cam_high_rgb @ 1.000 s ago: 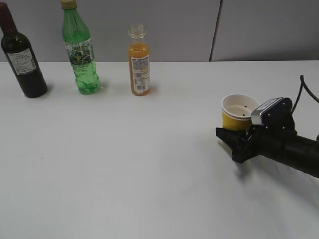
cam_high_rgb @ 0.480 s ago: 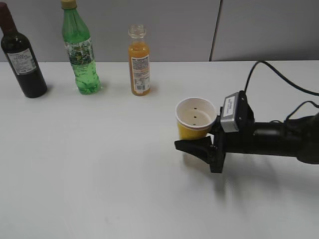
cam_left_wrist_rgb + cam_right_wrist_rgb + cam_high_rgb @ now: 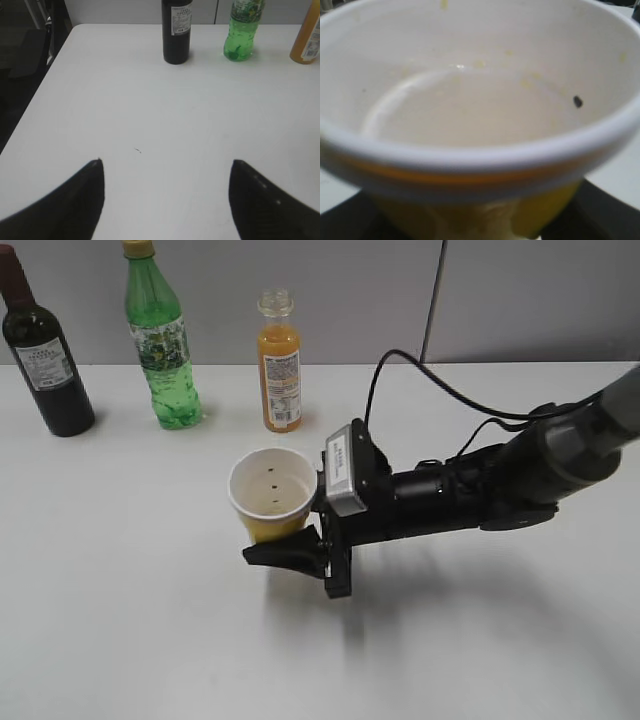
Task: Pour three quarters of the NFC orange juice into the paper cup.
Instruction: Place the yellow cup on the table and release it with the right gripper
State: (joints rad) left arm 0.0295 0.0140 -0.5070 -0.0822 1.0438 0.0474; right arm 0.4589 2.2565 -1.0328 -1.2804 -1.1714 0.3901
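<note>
The NFC orange juice (image 3: 280,365) stands uncapped and upright at the back of the table, and shows at the right edge of the left wrist view (image 3: 307,37). My right gripper (image 3: 286,528) is shut on the yellow paper cup (image 3: 271,494), holding it by its lower wall just above the table, in front of the juice and a little to its left. The cup (image 3: 470,100) fills the right wrist view, with a white inside, one dark speck and a dark finger (image 3: 602,212) beside it. My left gripper (image 3: 166,167) hangs open over bare table, out of the exterior view.
A green bottle (image 3: 160,345) and a dark wine bottle (image 3: 42,355) stand left of the juice along the back wall. The right arm (image 3: 480,485) and its cable stretch across the right half of the white table (image 3: 150,620). The table's left edge (image 3: 35,100) shows in the left wrist view.
My right gripper has carried the paper cup leftward from the table's right side to its middle, with the arm reaching further out. The bottles have not moved.
</note>
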